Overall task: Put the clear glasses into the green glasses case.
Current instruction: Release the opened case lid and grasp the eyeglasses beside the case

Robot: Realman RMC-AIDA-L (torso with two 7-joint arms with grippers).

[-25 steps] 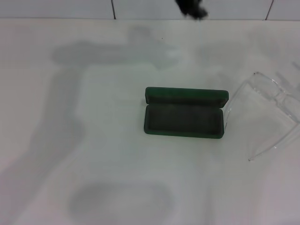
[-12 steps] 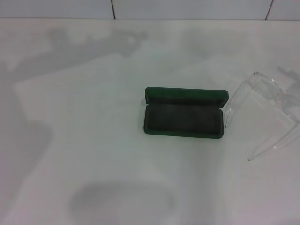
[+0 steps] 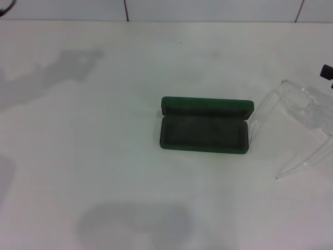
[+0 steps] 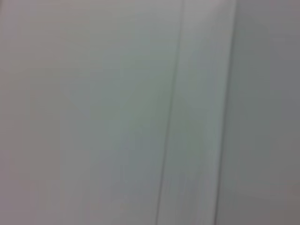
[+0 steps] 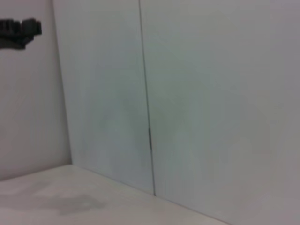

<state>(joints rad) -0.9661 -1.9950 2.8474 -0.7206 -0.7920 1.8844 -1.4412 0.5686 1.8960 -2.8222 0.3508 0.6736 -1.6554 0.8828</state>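
Note:
The green glasses case (image 3: pixel 204 133) lies open at the table's middle, its lid (image 3: pixel 207 107) standing up at the back and the dark lining empty. The clear glasses (image 3: pixel 297 107) rest on the table just right of the case, temple arms unfolded; one arm (image 3: pixel 253 130) touches or nearly touches the case's right end. A small dark part of my right gripper (image 3: pixel 327 72) shows at the right edge, beyond the glasses. A thin dark sliver of my left arm (image 3: pixel 6 8) is at the top left corner. A dark gripper shape (image 5: pixel 18 31) hangs far off in the right wrist view.
White table (image 3: pixel 104 156) with a tiled wall (image 3: pixel 208 9) behind it. Soft grey shadows lie on the table at the left and front. Both wrist views show white wall panels, the right one also a strip of table and a dark gripper shape.
The dark arm part at the top middle has left the view and its shadow has slid left. A dark gripper part has appeared at the right edge. Case and glasses have not moved.

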